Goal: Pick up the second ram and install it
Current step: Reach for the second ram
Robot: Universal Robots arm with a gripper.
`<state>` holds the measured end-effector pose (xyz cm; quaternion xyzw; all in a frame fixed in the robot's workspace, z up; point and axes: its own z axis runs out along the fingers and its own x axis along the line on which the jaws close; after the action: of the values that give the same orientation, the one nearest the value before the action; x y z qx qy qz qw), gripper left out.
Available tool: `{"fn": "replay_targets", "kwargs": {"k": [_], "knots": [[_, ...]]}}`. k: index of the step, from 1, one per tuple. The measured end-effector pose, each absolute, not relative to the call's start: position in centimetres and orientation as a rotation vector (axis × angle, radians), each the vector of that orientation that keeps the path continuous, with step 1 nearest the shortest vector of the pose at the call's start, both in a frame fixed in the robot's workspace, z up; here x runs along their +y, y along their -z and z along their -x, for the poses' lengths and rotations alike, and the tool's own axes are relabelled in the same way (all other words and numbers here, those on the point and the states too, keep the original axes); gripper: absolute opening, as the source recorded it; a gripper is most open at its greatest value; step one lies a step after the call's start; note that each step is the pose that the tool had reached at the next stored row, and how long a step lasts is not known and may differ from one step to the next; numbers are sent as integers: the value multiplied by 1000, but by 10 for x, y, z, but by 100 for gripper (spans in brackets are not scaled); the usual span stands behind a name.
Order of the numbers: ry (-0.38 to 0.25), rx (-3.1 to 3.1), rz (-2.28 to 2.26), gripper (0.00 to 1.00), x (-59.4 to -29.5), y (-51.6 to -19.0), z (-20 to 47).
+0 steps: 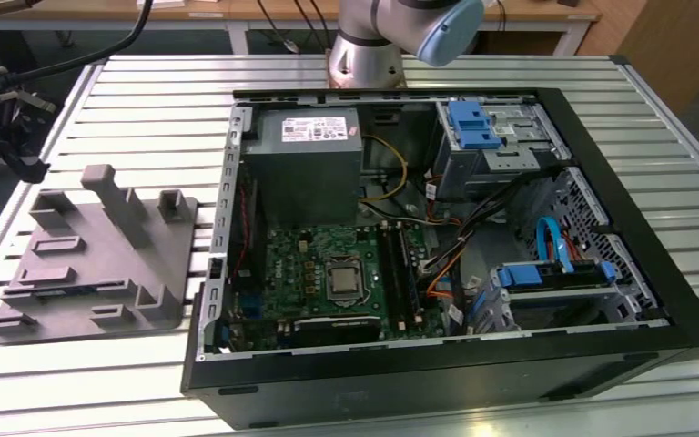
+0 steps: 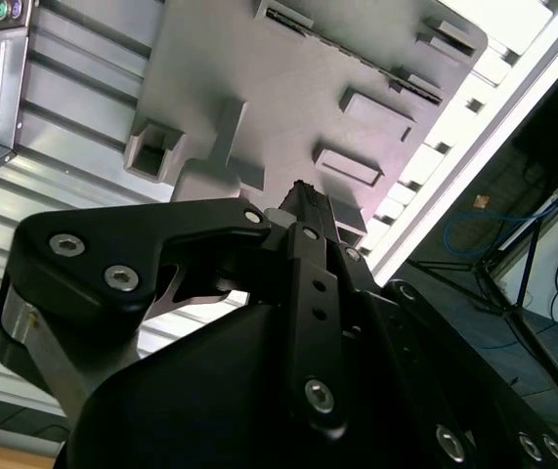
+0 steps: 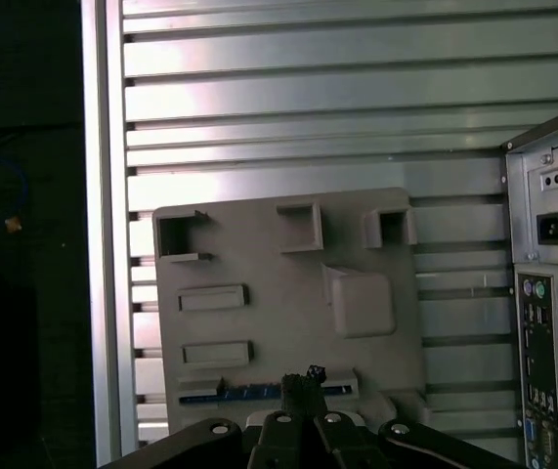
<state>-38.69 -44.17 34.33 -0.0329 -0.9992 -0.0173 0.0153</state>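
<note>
The second ram (image 3: 249,394) is a thin bluish stick standing on edge in a slot of the grey holder (image 3: 288,293). In the exterior view the second ram (image 1: 65,290) shows as a bluish line near the front of the holder (image 1: 95,255). My gripper (image 3: 301,383) hangs above that slot, its black fingers together with nothing between them. In the second wrist view the gripper (image 2: 304,195) points down at the holder (image 2: 288,88). The green board (image 1: 325,273) lies inside the open computer case, with its long black slots (image 1: 400,273) beside the processor.
The open black case (image 1: 447,364) fills the exterior view's right half of the slatted metal table (image 1: 143,91). Inside it are a grey power supply (image 1: 307,155), blue drive brackets (image 1: 471,123) and loose cables. The table's edge (image 3: 103,244) runs close beside the holder.
</note>
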Motion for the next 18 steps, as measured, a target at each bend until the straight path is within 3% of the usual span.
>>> {"fn": "replay_targets", "kwargs": {"k": [18], "knots": [[54,-3109,103,10,-446,-338,389]]}}
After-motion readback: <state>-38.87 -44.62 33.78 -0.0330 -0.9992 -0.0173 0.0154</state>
